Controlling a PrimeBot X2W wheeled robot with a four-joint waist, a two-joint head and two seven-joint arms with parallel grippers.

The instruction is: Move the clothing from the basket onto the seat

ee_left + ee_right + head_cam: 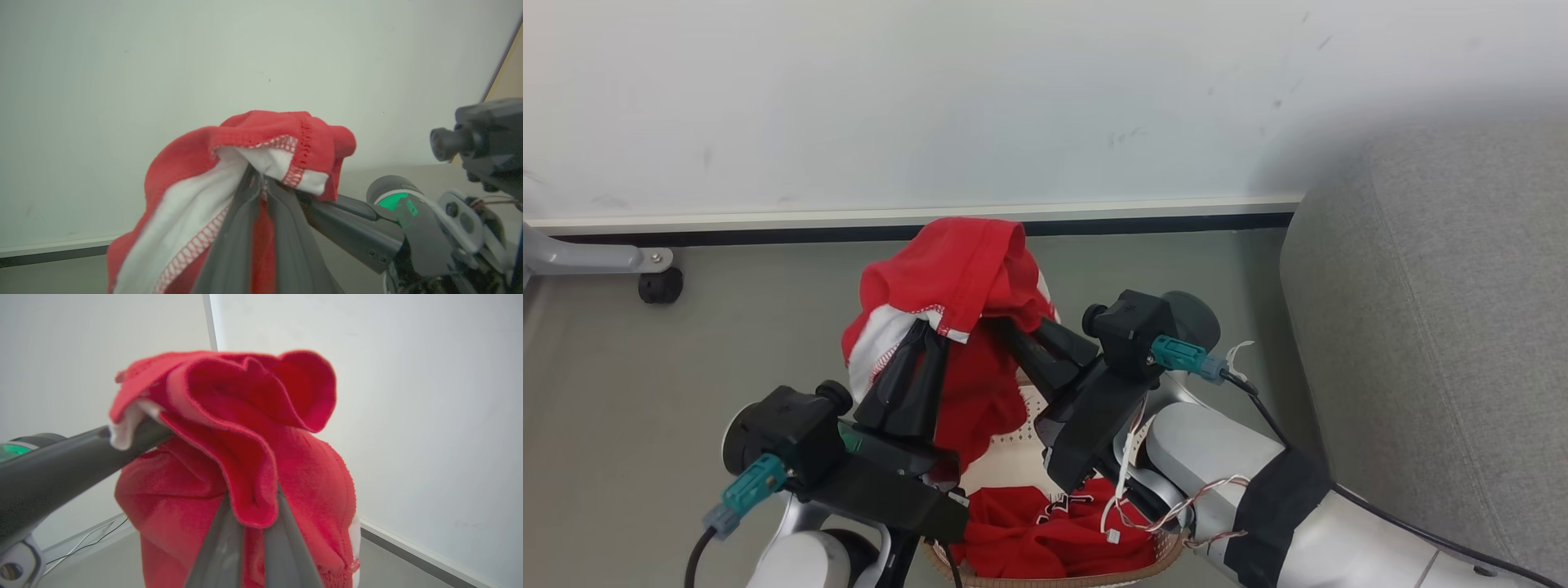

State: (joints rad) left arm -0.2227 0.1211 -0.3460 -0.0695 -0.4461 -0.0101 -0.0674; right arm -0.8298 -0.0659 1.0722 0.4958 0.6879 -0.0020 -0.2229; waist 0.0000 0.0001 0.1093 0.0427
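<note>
- Garment (956, 269), bright red, held up in a bunch by two robot arms above a basket (1023, 445) that stands on a grey floor (645, 384) with a pale wall (1045, 98) behind.
- Left gripper (929, 331): jaws closed on a white-trimmed hem of the garment.
- Right gripper (1013, 327), just beside it: jaws closed on a red fold near the top of the bunch.
- More red clothing (1045, 531) lies in the basket below. The lifted piece's lower end hangs down toward the basket's inside.
- Seat (1437, 327) stands to the robot's right, near the basket.
- Step in hand, as I judge it: handing this piece from the left gripper to the right for the carry to the seat.
  - Open the left gripper and take the garment away with the right arm alone, held so it neither drags the basket nor snags the clothes beneath.
  - Swing right with the right gripper alone, and lower onto the cushion before letting go.
- Garment: soft, limp, fleecy-looking cloth that falls in rounded ruffles, with white panels edged in red-and-white zigzag stitching.
- Basket: cream plastic dotted with small holes, with a brown woven-look rim.
- Seat: coarse grey weave with a rounded edge and one visible seam.
- Gripper fingers: long, dark, smooth and tapering.
</note>
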